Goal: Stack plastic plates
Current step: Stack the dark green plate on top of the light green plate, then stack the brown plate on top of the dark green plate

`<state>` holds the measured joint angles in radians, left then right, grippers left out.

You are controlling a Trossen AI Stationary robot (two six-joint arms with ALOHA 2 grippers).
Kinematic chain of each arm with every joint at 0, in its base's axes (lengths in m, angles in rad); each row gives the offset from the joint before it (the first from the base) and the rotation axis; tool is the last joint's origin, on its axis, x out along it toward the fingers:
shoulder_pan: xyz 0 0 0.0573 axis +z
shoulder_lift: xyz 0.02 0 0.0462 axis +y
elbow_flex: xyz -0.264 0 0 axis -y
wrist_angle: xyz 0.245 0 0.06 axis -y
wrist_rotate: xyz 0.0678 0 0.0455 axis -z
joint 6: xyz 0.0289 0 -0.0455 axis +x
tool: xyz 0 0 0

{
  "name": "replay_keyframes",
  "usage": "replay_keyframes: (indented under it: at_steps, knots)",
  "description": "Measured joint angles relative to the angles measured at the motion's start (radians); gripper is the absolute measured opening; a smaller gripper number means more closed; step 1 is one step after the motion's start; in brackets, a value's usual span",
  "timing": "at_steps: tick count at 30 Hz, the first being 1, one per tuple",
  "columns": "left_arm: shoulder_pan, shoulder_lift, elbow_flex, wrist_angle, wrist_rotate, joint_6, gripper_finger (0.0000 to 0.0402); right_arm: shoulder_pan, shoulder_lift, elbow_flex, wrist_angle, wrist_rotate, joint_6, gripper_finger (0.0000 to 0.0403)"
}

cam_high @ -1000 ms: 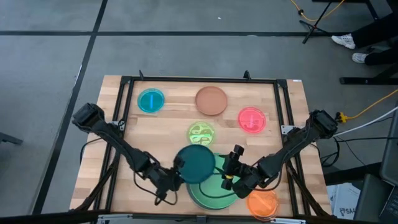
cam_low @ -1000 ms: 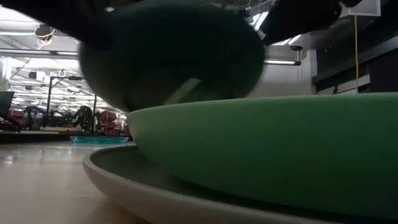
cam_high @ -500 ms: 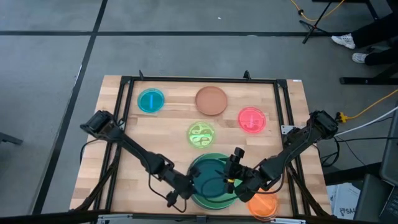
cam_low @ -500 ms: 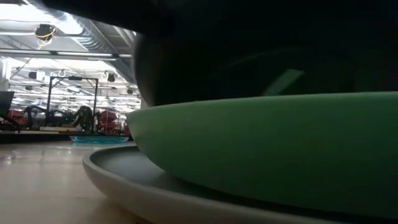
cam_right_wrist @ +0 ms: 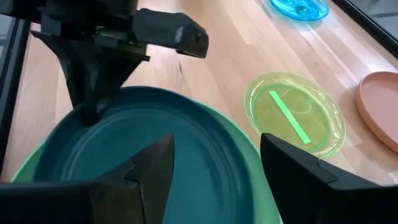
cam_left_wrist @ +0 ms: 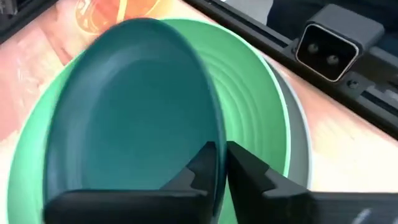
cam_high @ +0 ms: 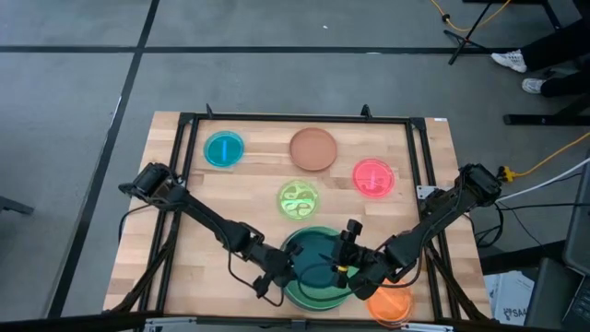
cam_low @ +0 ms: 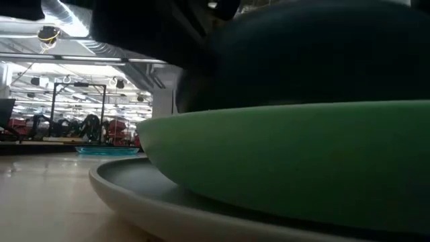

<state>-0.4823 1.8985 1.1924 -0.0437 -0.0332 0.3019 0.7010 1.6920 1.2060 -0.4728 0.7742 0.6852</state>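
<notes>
- High view: dark teal plate (cam_high: 316, 260) is lying in the mint green plate (cam_high: 318, 291), at 6 o'clock on the table (cam_high: 249, 189). Left gripper (cam_high: 279, 275) is sitting at the teal plate's 9 o'clock rim. Right gripper (cam_high: 343, 266) is sitting at its 3 o'clock side. Orange plate (cam_high: 390, 302) is lying just beside the green one, at its 4 o'clock. Lime plate (cam_high: 298, 199) is lying near, at 12 o'clock of the stack. Cyan plate (cam_high: 224, 148), brown plate (cam_high: 313, 148) & pink plate (cam_high: 373, 176) are lying farther back, well apart.
- Low view: grey plate (cam_low: 127, 195) is sitting on the bottom, green plate in it, teal plate on top, tilted up. Cyan plate is showing far back.
- Left wrist view: left fingers (cam_left_wrist: 200, 168) are pinching the teal plate's rim, nearly pressed together w/ the rim between. Teal plate is leaning inside the green one. Grey rim is peeking out beyond.
- Right wrist view: right fingers (cam_right_wrist: 149, 165) are spread wide, over the teal plate; can't tell if touching it. Left gripper is gripping the far rim.
</notes>
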Motion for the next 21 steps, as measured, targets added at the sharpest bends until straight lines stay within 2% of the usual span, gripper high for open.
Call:
replay_keyframes:
  at_steps: [8,15,18,21]
  knots:
    - [-0.002,-0.009,0.000,-0.036,-0.024,-0.014,0.0103,0.000,0.000,0.000,0.001,0.000,0.019,0.0227]
    - [-0.026,-0.098,-0.010,-0.173,-0.031,-0.078,0.0111,-0.001,0.000,0.000,0.000,0.001,0.024,0.0227]
    - [-0.023,-0.174,-0.094,-0.166,-0.028,-0.128,0.0111,-0.001,0.000,0.000,-0.016,0.002,0.018,0.0227]
    - [-0.022,-0.278,-0.237,-0.032,-0.056,-0.183,0.0111,-0.001,0.000,-0.001,-0.059,0.012,0.017,0.0227]
